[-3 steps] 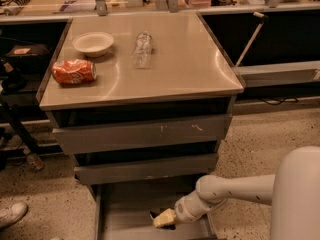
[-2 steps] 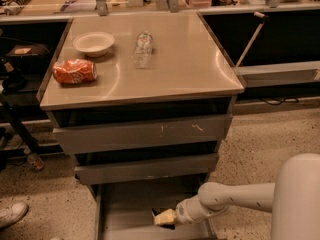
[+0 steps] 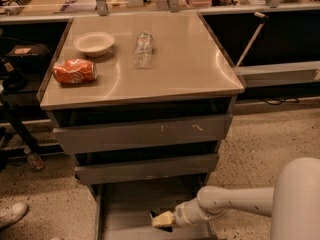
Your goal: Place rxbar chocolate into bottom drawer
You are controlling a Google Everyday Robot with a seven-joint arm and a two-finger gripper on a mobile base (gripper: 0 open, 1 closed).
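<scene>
My gripper (image 3: 161, 219) hangs low over the open bottom drawer (image 3: 125, 204), near its front, with my pale arm (image 3: 235, 203) reaching in from the right. At its left tip sits a small dark shape, probably the rxbar chocolate (image 3: 153, 214). So little of it shows that I cannot tell which way its long axis runs or where its ends point. It lies right against my gripper, above the drawer's flat grey floor. Whether my gripper is clamped on it or standing apart I cannot tell from here.

Directly above my gripper are the two upper drawers, the middle drawer (image 3: 147, 168) and the top drawer (image 3: 142, 132), both with plain grey fronts. Higher up is the cabinet top (image 3: 200, 69), a smooth beige surface. On it, far above and to the left of my gripper, a crushed orange can (image 3: 75, 71) lies on its side. A white bowl (image 3: 93, 43) stands just behind the can. A clear bottle (image 3: 143, 49) lies almost straight above my gripper, its long axis running front to back.

The speckled floor (image 3: 260, 149) spreads to the right of my gripper. A light shoe (image 3: 12, 214) shows well off to its left, at the edge of view
</scene>
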